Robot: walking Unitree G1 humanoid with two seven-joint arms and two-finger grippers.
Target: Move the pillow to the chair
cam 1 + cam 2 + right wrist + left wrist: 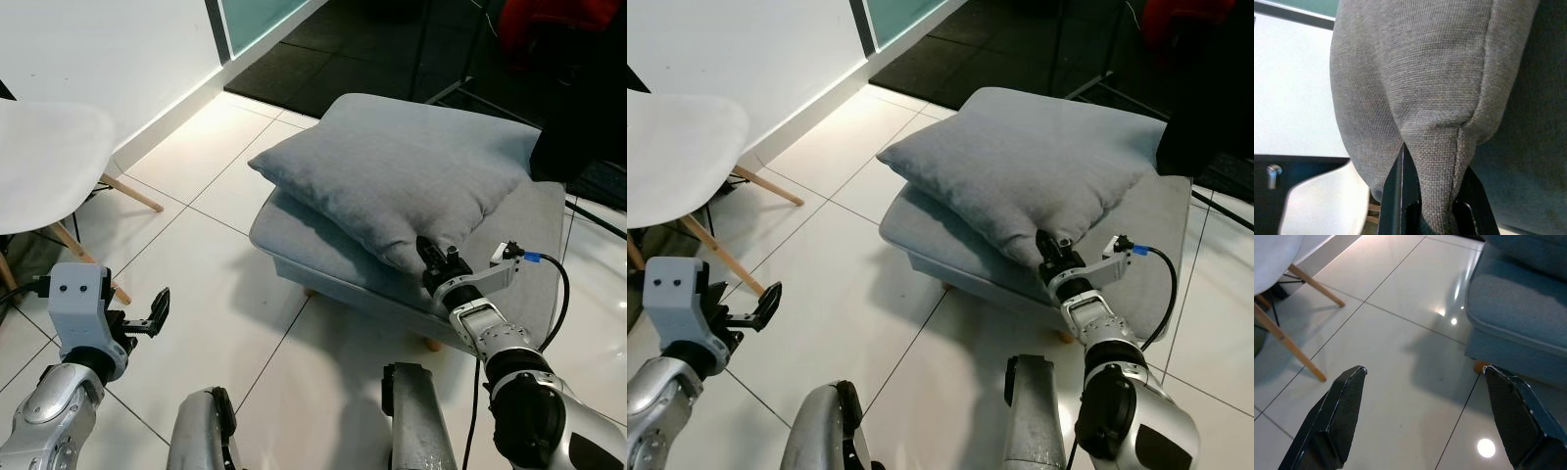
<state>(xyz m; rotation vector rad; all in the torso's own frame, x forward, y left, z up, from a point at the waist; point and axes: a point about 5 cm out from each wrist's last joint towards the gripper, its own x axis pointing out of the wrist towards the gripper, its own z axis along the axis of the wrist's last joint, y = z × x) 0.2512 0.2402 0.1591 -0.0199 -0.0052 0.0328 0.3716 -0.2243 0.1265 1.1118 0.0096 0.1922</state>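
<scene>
Flanking pillow (392, 171) — ottoman (534, 245), chair (44, 162)

A: Floor?
B: White glossy tiles (225, 294) with dark grout lines. A dark mat (323, 54) covers the far part, by the wall.

A: What stands on the tiles?
B: One low grey footstool (294, 245) on short wooden feet, and one white chair (44, 162) with slanted wooden legs, well apart from the footstool on the robot's left.

A: On the footstool?
B: One grey pillow (392, 176), lying flat, turned at an angle to the stool so that a corner overhangs on the chair side. Its near corner is pinched between the fingers of the right gripper (428, 253).

A: On the chair?
B: The visible part of the seat is bare.
</scene>
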